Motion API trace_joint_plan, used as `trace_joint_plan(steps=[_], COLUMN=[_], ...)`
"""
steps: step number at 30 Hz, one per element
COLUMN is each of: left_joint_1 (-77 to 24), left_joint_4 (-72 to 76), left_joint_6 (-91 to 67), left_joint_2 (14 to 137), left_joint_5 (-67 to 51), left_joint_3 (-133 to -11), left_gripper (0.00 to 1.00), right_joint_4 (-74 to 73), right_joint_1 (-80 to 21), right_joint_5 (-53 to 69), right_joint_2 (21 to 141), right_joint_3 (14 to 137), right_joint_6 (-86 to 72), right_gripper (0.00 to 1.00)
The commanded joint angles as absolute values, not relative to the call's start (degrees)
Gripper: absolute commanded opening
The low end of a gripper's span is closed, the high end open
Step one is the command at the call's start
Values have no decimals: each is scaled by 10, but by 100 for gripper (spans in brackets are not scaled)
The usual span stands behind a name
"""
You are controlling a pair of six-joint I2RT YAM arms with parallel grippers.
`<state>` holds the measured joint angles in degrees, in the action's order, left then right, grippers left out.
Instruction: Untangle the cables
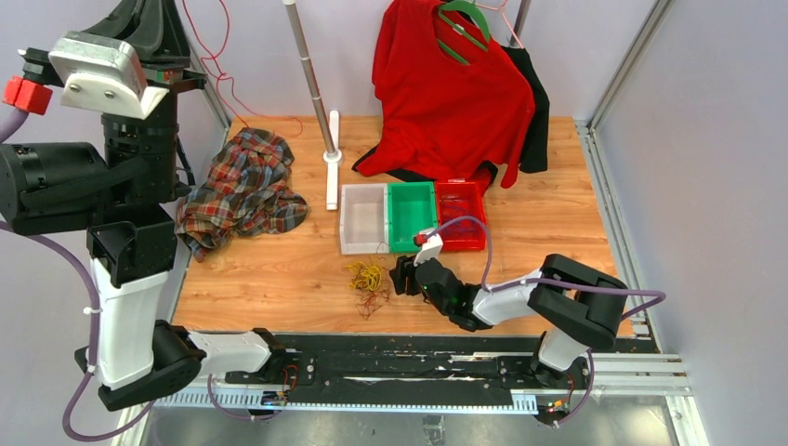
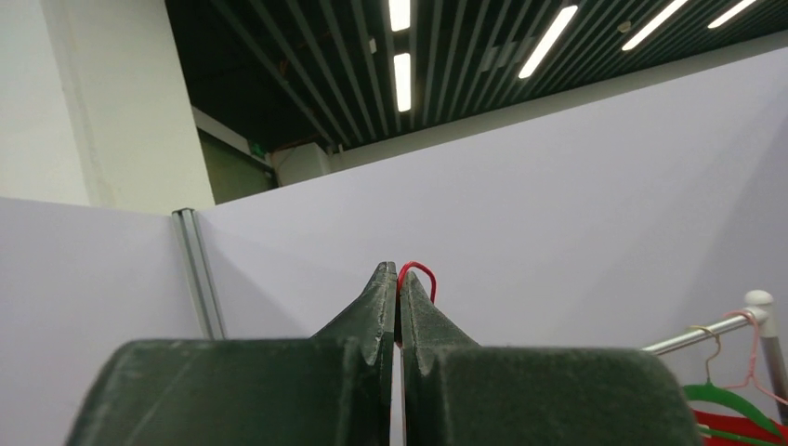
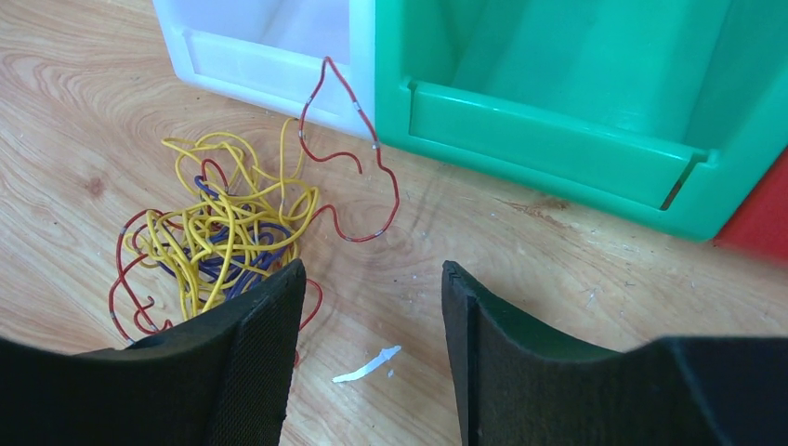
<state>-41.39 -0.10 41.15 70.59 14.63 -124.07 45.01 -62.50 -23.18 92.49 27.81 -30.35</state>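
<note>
On the tabletop (image 1: 279, 279), just in front of the white bin (image 3: 251, 56), the cables (image 3: 218, 246) lie in a yellow, purple and red clump, with one red strand reaching up to the bin's front wall. Right gripper (image 3: 372, 279) sits just beside the clump, jaws apart. Left gripper (image 2: 398, 279), raised high, is pinched together on a red cable (image 2: 420, 270) — a small loop shows above its tips.

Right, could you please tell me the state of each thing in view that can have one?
Cables: tangled clump on the table.
Left gripper: shut on a red wire, held high.
Right gripper: open, empty, beside the clump.
White bin: upright, looks empty.
Green bin: upright, looks empty.
Red shirt: hanging.
Plaid shirt: crumpled on the table.
</note>
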Motion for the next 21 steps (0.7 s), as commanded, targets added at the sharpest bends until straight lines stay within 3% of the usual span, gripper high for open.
trace_joint_plan(steps=[1, 9, 21], left_joint_1=[-417, -417, -417], left_joint_4=[16, -44, -3], left_joint_6=[393, 372, 395], left_joint_2=[697, 698, 667], left_joint_5=[111, 87, 94], left_joint_3=[-1226, -1203, -965], left_gripper=[1, 1, 0], right_joint_4=[448, 436, 480], right_joint_1=[-623, -623, -623], right_joint_5=[-251, -241, -201], right_joint_2=[900, 841, 923], right_joint_3=[271, 280, 294], right_joint_6=[-307, -266, -304], right_gripper=[56, 50, 31])
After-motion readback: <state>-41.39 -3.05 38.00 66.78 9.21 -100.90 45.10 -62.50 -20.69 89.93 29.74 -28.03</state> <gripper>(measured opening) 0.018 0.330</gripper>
